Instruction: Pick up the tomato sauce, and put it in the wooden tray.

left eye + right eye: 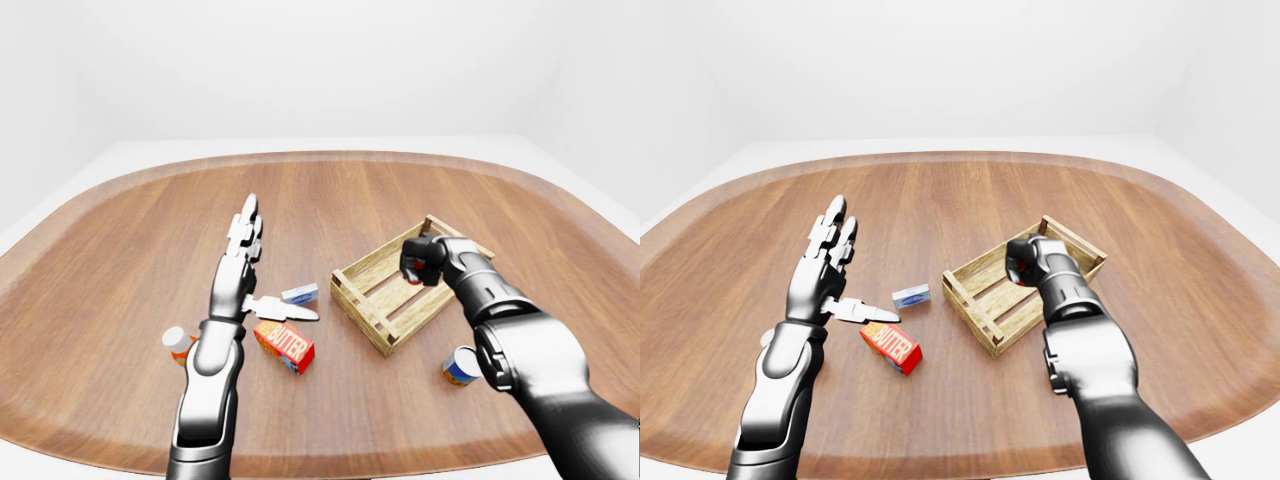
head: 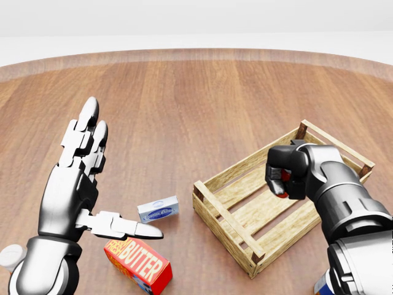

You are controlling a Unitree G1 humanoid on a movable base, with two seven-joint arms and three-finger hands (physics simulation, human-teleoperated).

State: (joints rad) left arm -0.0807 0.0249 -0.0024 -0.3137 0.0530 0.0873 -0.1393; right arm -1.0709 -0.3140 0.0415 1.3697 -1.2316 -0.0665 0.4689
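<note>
A: How were the arms posed?

B: The right hand [image 2: 287,172] hung over the wooden tray [image 2: 228,218], fingers curled tight round something red, apparently the tomato sauce [image 2: 281,179]; most of it was hidden. The left hand [image 2: 78,178] stood raised left of the tray, fingers straight and spread, thumb out sideways, holding nothing.

A: And the count on the surface [image 1: 320,200]?

B: One tray, slatted. One red butter box [image 1: 285,345] and one small blue packet [image 1: 300,294] left of the tray. One white-capped bottle [image 1: 178,343] further left still. One blue-and-white can [image 1: 460,365] just below the tray, beside the right forearm.
</note>
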